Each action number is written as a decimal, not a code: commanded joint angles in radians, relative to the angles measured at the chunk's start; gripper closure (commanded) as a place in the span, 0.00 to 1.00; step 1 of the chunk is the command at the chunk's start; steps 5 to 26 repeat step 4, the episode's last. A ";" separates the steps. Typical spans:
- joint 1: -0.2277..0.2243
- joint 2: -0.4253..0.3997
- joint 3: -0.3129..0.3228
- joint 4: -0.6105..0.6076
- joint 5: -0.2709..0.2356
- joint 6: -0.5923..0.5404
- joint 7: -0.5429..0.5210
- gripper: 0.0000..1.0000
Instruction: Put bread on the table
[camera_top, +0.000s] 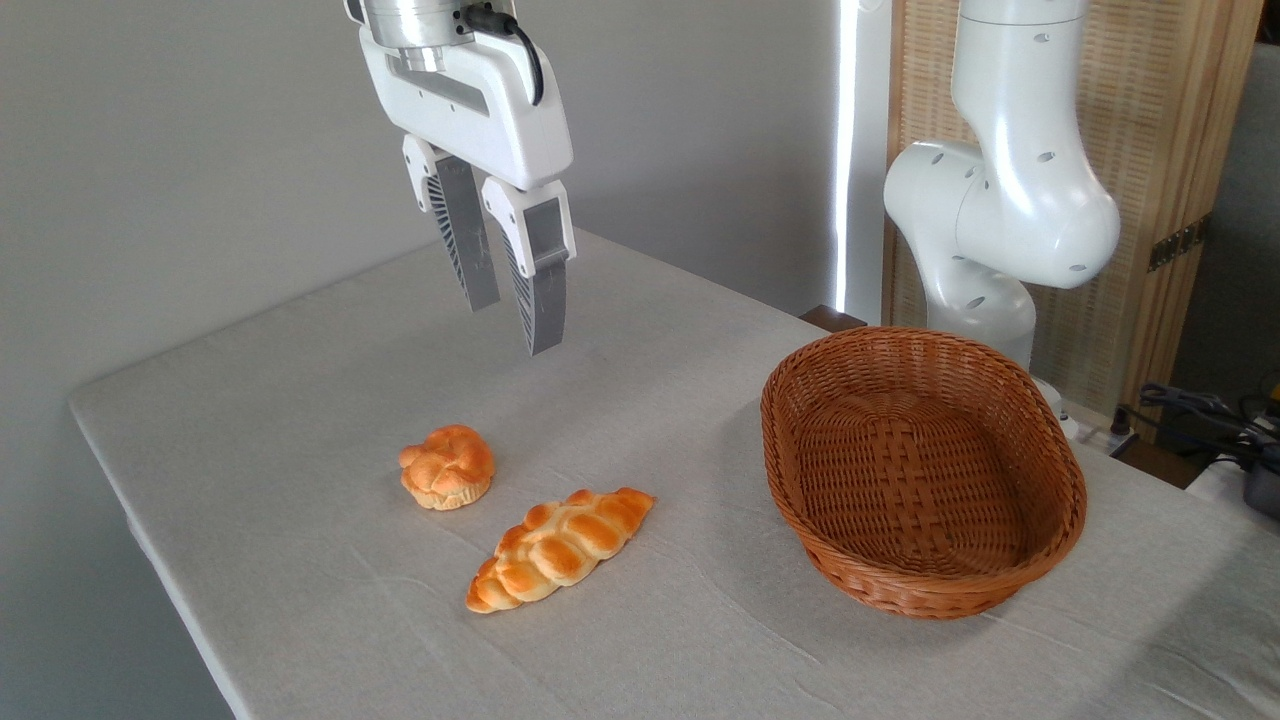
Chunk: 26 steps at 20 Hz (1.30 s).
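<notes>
Your gripper (513, 325) hangs empty above the table (300, 400), fingers parted wide, while the bread (558, 548) lies flat on the cloth near you — left of the empty wicker basket (1050, 520), just right of the round bun (447, 466). It looks light and probably soft, its glaze maybe slick — should you lift it, pinch across the braided middle, gently.

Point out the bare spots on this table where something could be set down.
The table is bare along its left side, left of the round bun, and across the back under the raised gripper. A strip lies free between the braided loaf and the empty wicker basket. It is tightest between bun and loaf.
</notes>
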 joint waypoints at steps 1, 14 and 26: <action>0.004 0.012 0.002 0.031 0.011 -0.032 -0.016 0.00; 0.004 0.013 0.005 0.031 0.011 -0.032 -0.016 0.00; 0.004 0.013 0.005 0.031 0.011 -0.032 -0.016 0.00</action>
